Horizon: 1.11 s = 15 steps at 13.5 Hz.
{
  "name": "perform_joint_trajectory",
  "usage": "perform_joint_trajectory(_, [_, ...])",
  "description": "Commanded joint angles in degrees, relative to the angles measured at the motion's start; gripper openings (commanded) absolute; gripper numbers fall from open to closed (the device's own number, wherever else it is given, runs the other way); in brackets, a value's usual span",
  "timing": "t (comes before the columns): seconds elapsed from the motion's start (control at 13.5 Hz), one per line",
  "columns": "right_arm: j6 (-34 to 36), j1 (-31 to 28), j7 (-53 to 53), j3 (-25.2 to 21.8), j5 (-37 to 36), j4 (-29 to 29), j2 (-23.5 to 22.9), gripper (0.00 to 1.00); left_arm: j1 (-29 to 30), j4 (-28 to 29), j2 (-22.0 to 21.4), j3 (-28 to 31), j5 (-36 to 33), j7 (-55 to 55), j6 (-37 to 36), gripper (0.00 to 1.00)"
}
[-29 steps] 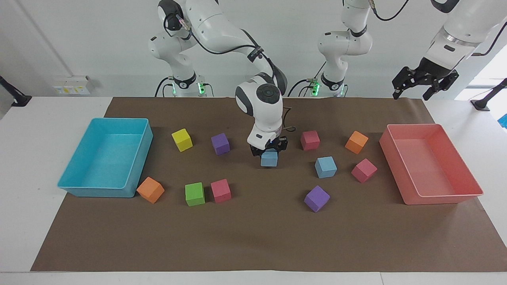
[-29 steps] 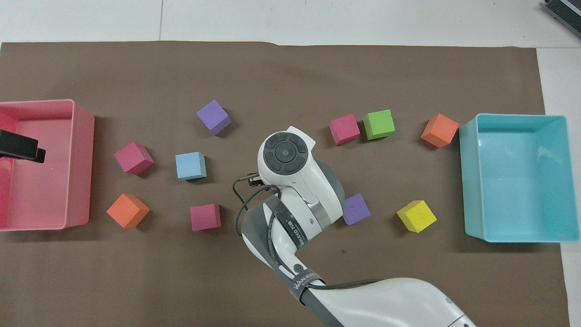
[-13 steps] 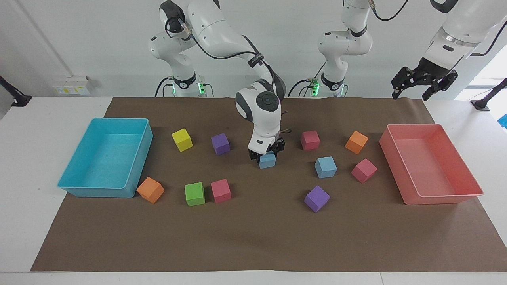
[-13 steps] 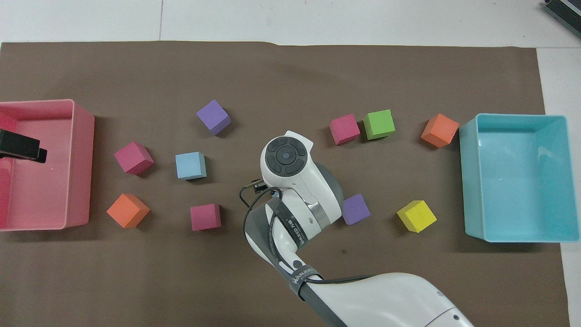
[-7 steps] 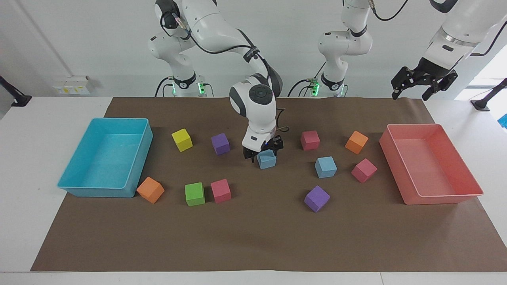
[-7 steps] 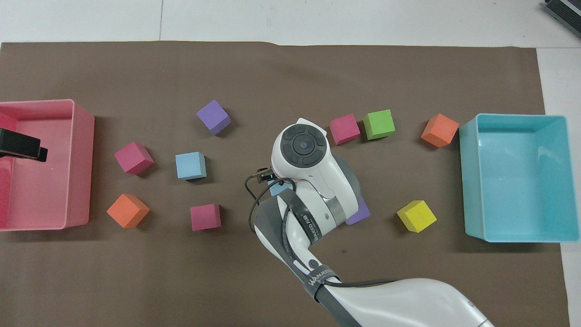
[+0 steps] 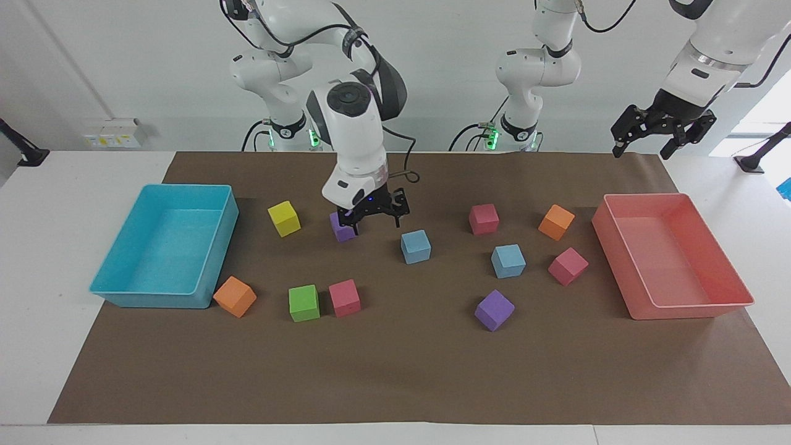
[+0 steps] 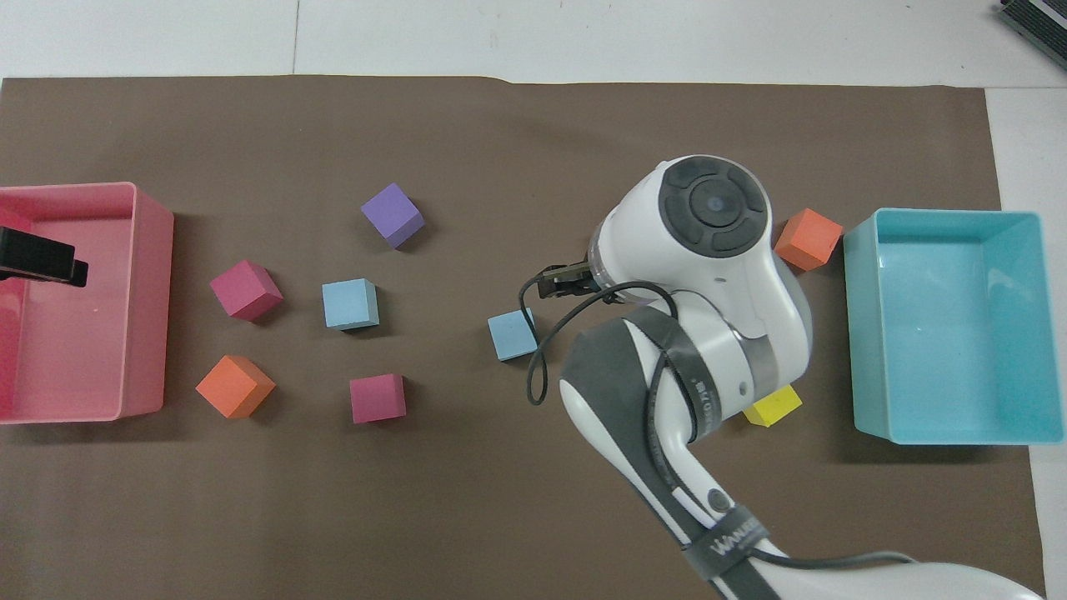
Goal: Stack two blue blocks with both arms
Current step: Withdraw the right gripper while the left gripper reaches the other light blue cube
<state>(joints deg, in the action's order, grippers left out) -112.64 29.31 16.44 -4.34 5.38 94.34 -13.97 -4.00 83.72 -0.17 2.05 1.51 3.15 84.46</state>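
Observation:
Two blue blocks lie apart on the brown paper, one in the middle, the other toward the left arm's end. My right gripper hangs open and empty, clear of the middle blue block and to one side of a purple cube. In the overhead view the right arm hides only part of its own gripper. My left gripper waits open, high over the pink tray's end of the table.
A cyan tray stands at the right arm's end. Scattered cubes: yellow, green, magenta, orange, purple.
My right gripper has let go of the middle blue block, risen and swung toward the right arm's end. The block stays on the paper. The left arm has not moved.

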Motion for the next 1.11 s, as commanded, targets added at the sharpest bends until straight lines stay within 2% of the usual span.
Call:
perform_joint_trajectory(0.0, [3.5,-3.5,-0.1,0.3,0.2,1.2,3.3,1.00,-0.2,1.6,-0.8,-0.6,-0.5,-1.4,2.0,1.00])
perform_joint_trajectory(0.3, [9.1,-9.3,-1.0,0.3,-0.5,1.4,7.2,1.00,-2.0,2.2,0.3,-0.6,-0.2,-3.5,4.5,1.00])
perform_joint_trajectory(0.37, [10.1,-10.6,-1.0,0.3,-1.0,1.4,8.0,1.00,-4.0,3.4,1.0,-0.6,-0.2,-5.7,5.3,1.00])
perform_joint_trajectory(0.67, [12.3,-15.5,-2.4,0.3,-2.8,1.4,10.4,1.00,-7.5,10.9,0.5,-0.6,-0.1,-11.6,13.2,1.00])
perform_joint_trajectory(1.04, [14.3,-20.3,-9.2,0.3,-3.0,1.5,12.0,1.00,-11.6,19.8,0.5,-0.7,0.1,-17.2,22.1,1.00])
